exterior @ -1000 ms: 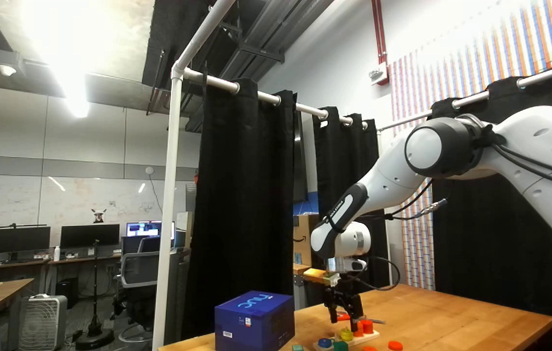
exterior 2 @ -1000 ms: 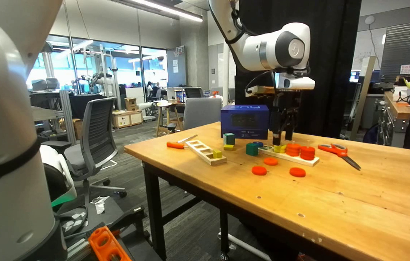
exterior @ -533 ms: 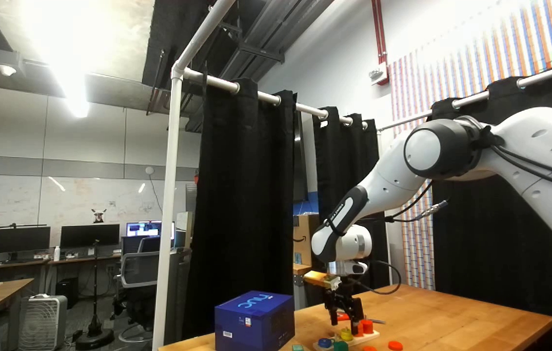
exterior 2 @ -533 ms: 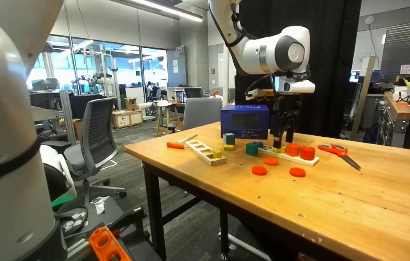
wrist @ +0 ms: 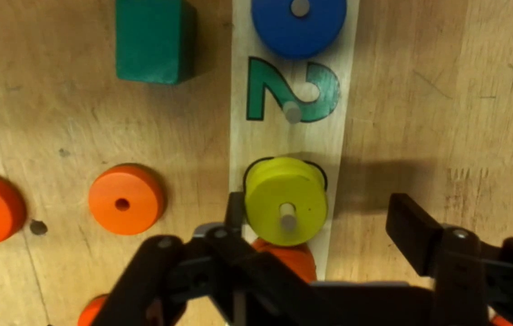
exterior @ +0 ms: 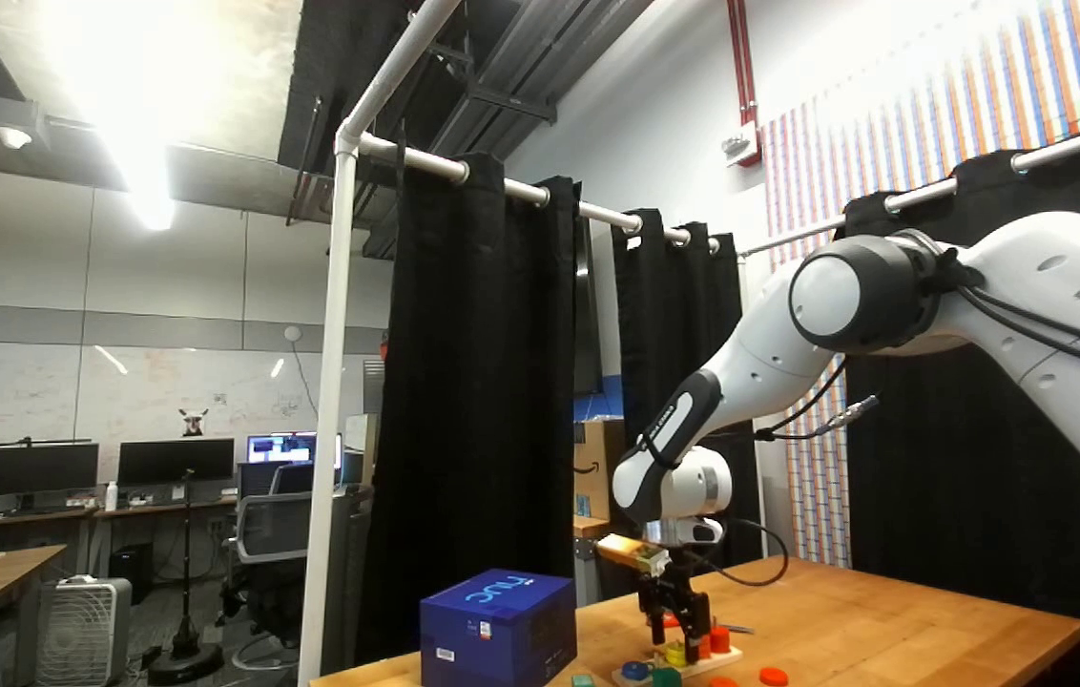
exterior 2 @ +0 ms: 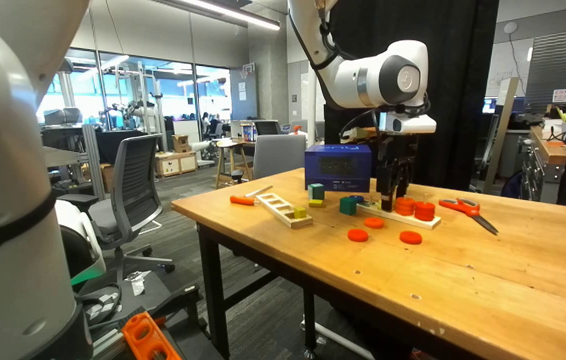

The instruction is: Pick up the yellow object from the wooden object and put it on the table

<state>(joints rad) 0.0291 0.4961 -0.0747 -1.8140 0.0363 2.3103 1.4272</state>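
My claw (wrist: 319, 215) stood released, low over the board (wrist: 260, 140), with its fingers (wrist: 410, 231) spread to either side of the yellow discs (wrist: 265, 203), which sat on a peg (wrist: 288, 221). In the wrist view, one finger was close beside the discs, though I could not tell whether it touched them; the other stood well apart. The yellow discs were on the board, between a green numeral 2 (wrist: 279, 88), where another peg (wrist: 292, 113) rose, and two orange stacks (exterior 2: 424, 212) that stood side by side toward one end. A blue disc (wrist: 279, 34) sat on its own peg past the numeral. The board lay flat on the worktop (exterior 2: 513, 280), a green cube (wrist: 147, 40) near it and three loose orange discs (exterior 2: 374, 223) flat alongside. In an exterior view, scissors (exterior 2: 474, 214) with orange handles lay near the board's end, and a slotted tray (exterior 2: 277, 212) bore a yellow block (exterior 2: 299, 213) at one end. A second yellow block (exterior 2: 316, 203) lay on the worktop between the tray and the board, just beside a green block (exterior 2: 317, 192). A dark blue box (exterior 2: 338, 169) stood on the worktop in both exterior views.
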